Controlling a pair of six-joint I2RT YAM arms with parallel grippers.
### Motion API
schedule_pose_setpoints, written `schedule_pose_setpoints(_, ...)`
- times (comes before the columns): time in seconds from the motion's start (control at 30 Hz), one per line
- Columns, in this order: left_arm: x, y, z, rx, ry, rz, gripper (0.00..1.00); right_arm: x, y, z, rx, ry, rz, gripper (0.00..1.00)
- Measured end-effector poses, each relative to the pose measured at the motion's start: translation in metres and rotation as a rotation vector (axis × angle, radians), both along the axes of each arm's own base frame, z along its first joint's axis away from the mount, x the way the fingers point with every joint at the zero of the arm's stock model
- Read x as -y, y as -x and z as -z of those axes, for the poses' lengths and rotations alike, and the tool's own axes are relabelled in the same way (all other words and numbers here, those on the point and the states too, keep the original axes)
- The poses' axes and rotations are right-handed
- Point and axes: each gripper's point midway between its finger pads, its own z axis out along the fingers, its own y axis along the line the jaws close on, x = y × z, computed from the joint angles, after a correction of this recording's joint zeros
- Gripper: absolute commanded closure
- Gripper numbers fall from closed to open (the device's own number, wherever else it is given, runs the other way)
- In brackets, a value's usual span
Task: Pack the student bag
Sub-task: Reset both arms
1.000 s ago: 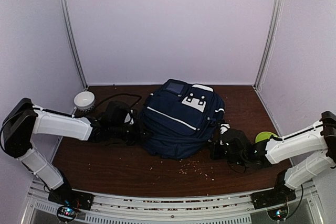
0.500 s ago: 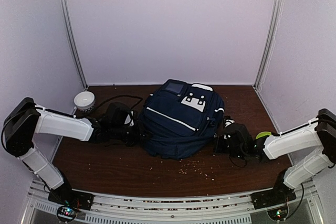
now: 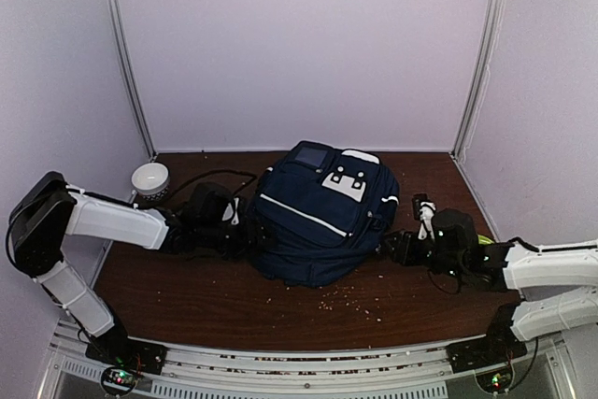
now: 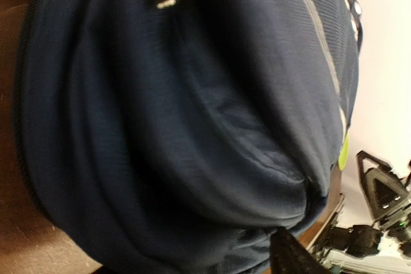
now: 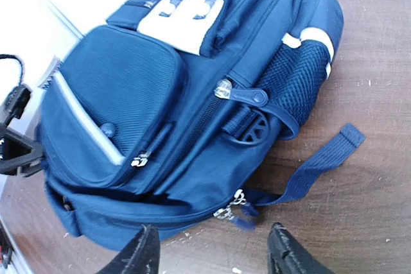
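Seen from above, the student bag (image 3: pixel 322 212) lies in the middle of the counter (image 3: pixel 187 296) with its white patch (image 3: pixel 344 179) toward the far side and an arm at each flank. A white bowl (image 3: pixel 149 178) stands far left, and crumbs (image 3: pixel 355 301) are scattered on the near side. That view does not show either pair of fingers clearly. The right wrist camera shows its own pair: the right fingers (image 5: pixel 144 251) stand apart, gripping nothing, with wood and a blurred zip pull beyond them, just short of the bag's near right corner. It also shows a mesh side pocket (image 5: pixel 298 81), a black buckle (image 5: pixel 250 126) and a loose strap (image 5: pixel 321 162) lying on the wood, none of them clear from above. The left wrist camera is filled by dark folds of the bag, very close. One tip of the left fingers (image 4: pixel 289 258) shows at the bottom edge and its partner is out of sight, so I cannot tell whether that pair is open or closed. A yellow-green sliver (image 4: pixel 345 152) past the bag is too cut off to name
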Motion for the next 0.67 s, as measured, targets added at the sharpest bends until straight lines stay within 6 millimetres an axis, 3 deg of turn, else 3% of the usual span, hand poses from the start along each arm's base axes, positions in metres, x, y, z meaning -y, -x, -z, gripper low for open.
schedule_pose_setpoints(0.13,0.000,-0.001,-0.017,0.045,-0.024,0.009,0.03,0.005,0.007,-0.024,0.032,0.002,-0.023,0.33)
schedule_pose_setpoints(0.23,-0.007,0.001,-0.041,0.119,-0.067,0.010,0.02,0.010,0.009,-0.050,0.075,-0.010,-0.019,0.32)
schedule_pose_setpoints(0.33,-0.019,0.005,-0.081,0.248,-0.105,0.009,0.02,0.022,0.008,-0.081,0.141,-0.037,0.030,0.28)
schedule_pose_setpoints(0.43,-0.044,0.010,-0.127,0.415,-0.159,-0.026,0.02,0.043,0.008,-0.104,0.208,-0.076,0.123,0.13)
schedule_pose_setpoints(0.53,-0.091,0.012,-0.180,0.590,-0.240,-0.142,0.02,0.069,0.010,-0.118,0.281,-0.135,0.238,0.01)
schedule_pose_setpoints(0.67,-0.145,0.019,-0.223,0.736,-0.314,-0.307,0.02,0.088,0.012,-0.111,0.304,-0.144,0.319,0.00)
